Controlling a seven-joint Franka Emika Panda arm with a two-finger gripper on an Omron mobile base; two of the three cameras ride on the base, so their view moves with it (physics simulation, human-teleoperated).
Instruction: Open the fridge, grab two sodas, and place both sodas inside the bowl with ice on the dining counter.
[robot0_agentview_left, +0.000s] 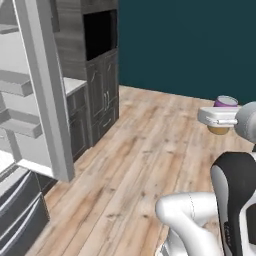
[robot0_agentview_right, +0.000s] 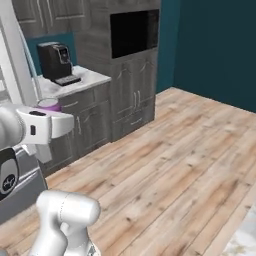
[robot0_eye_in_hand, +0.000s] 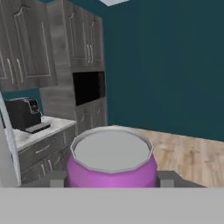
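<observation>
Left base view, can: we see the purple soda (robot0_agentview_left: 225, 102) with its orange lower band at three o'clock, upright, carried clear of the floor.
Left base view, pincer: our gripper (robot0_agentview_left: 218, 116) is clamped round the can's middle, partway closed, the lid showing above it.
Left base view, fridge: the fridge (robot0_agentview_left: 30, 100) stands open at nine o'clock, white door shelves showing.
Right base view, can: only a purple sliver shows at nine o'clock, above the hand; the coffee machine (robot0_agentview_right: 56, 61) sits on the cabinet at eleven o'clock.
Hand view, grip: both tips flank the can at six o'clock, likely touching, though the contact is hidden.
Handling: we judge it light, rigid, smooth-walled, so slippery; thin sides could dent.
Hold: mid-body on the straight wall, axis upright, is best.
</observation>
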